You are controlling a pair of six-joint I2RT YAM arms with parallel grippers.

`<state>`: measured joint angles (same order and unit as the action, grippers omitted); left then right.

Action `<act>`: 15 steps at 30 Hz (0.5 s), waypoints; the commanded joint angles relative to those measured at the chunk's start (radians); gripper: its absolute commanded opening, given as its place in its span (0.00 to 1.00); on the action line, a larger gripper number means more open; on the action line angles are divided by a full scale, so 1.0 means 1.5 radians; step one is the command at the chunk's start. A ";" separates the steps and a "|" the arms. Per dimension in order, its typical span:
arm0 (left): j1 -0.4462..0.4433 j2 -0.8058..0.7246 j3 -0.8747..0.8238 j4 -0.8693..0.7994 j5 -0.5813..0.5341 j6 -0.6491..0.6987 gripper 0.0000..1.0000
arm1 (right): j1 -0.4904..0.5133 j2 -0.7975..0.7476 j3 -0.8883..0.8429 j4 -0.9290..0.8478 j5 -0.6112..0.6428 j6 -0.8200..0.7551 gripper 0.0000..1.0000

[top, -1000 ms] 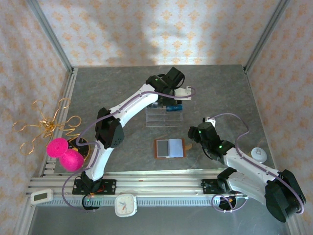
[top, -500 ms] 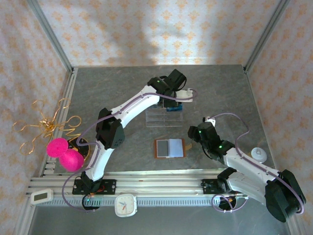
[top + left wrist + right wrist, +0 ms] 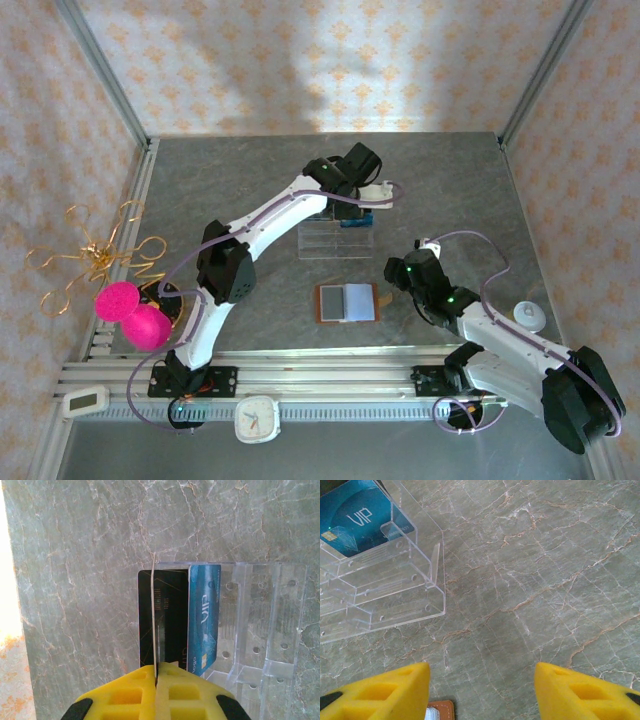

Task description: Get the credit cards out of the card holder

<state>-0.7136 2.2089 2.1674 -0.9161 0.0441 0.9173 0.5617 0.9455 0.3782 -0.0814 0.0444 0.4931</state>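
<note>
A thin card (image 3: 153,610) is standing edge-on, pinched between the left fingers (image 3: 125,697), while a black card (image 3: 170,615) and a blue card (image 3: 204,615) are sitting side by side just beyond them. The brown card holder (image 3: 346,302) is lying open, pale inside up, its corner showing between the right fingers (image 3: 385,690)

Credit cards (image 3: 204,615) seemingly stand in rack (image 3: 335,240) behind card holder (image 3: 346,302).

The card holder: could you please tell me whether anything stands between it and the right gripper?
Nothing visible does. The card holder lies open on the table right beside the right gripper, whose jaws stand open over bare marble. The clear acrylic rack sits farther back, off that path.
</note>
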 commanded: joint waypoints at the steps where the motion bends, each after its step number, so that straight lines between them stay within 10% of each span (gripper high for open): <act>1: -0.003 0.019 -0.009 -0.012 -0.021 -0.009 0.00 | -0.005 -0.003 0.000 0.008 0.009 0.001 0.56; 15: -0.003 0.021 -0.015 -0.018 -0.050 -0.015 0.00 | -0.006 0.000 -0.002 0.013 0.006 0.001 0.56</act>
<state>-0.7139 2.2158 2.1517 -0.9165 0.0135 0.9138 0.5606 0.9455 0.3782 -0.0811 0.0441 0.4934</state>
